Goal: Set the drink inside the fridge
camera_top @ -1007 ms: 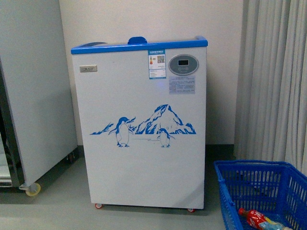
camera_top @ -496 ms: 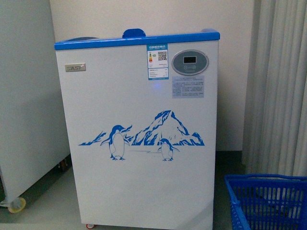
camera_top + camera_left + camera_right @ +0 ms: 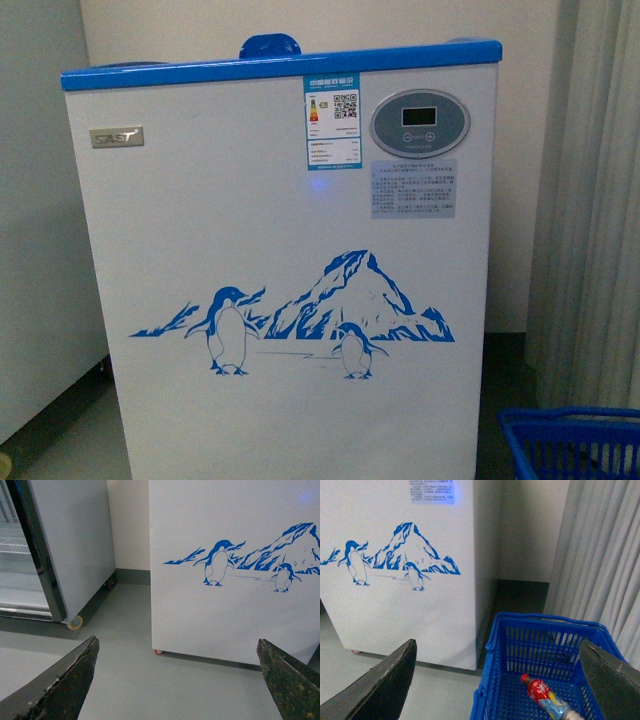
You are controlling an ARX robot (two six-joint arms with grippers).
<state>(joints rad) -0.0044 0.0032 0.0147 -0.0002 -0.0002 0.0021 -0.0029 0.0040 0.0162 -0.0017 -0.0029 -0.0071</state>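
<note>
- White and blue fill most of the front view: the fridge (image 3: 280, 270) looms larger than half a second ago, and its foot has slipped below the frame's lower edge.
- A rounded blue handle (image 3: 269, 46) stands above its blue rim. The oval control panel (image 3: 420, 122) and the energy label (image 3: 333, 122) sit just under that rim, with the penguin-and-mountain graphic (image 3: 300, 315) lower down.
- The grey cabinet (image 3: 40, 250) is a narrower strip on the left than before, and the curtain (image 3: 600, 200) hangs on the right.
- The blue basket (image 3: 570, 440) has sunk into the lower right corner, so only its top rim is in sight (a second ago the front view looked into it and caught the bottle).
- The drink (image 3: 545, 697) now shows only in the right wrist view. It lies on its side on the basket's bottom, and the basket stands on the floor just beside the fridge's corner.
- The left gripper (image 3: 176, 641) has its fingers spread wide with nothing between them. It faces the fridge's lower front, where a red caster (image 3: 159, 651) sits under the corner.
- The right gripper (image 3: 497, 642) is likewise spread wide and empty, above the basket and well apart from the drink.
</note>
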